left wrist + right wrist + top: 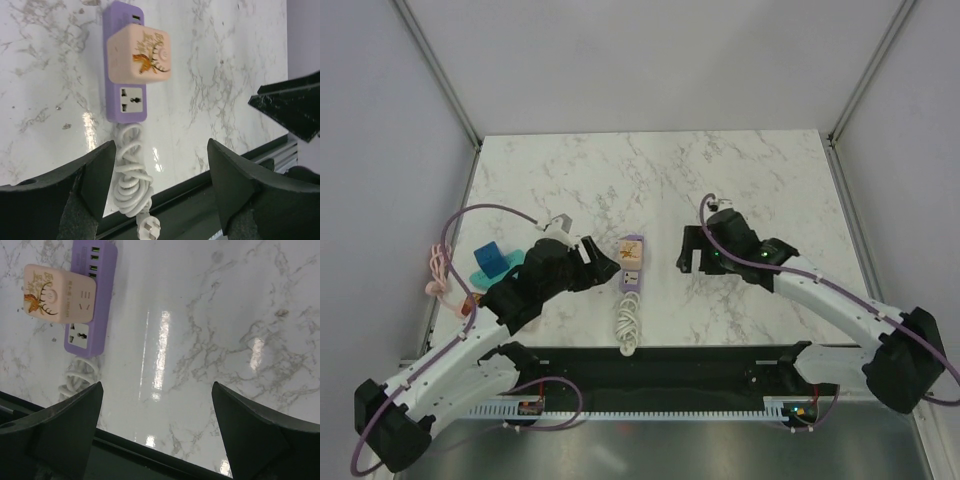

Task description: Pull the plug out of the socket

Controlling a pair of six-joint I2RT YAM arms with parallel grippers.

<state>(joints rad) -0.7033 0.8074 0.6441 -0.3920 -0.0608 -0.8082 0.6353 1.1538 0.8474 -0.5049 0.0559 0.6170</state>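
Two black-and-white robot arms reach out over a white marble-patterned table (720, 180), one from each near corner, with the task's things lying between them. The left gripper (603, 268) hovers just left of the strip with its dark fingers (97, 170) spread apart and nothing between them. The right gripper (686, 256) hangs further off on the right, its jaws also wide and empty.

Between the grippers lies the slim lilac-purple power strip, the socket (631, 279), running near to far on the table. A coiled white cord (629, 325) trails from its near end toward the table's near edge. The squarish beige plug (631, 251), printed with a brown and orange deer figure, is seated on the strip toward its far end; one white outlet on the near side of it is uncovered. Neither gripper touches plug or socket.

Near the left edge sit a small blue block (490, 257) on a teal piece and a pink looped cord (438, 272).
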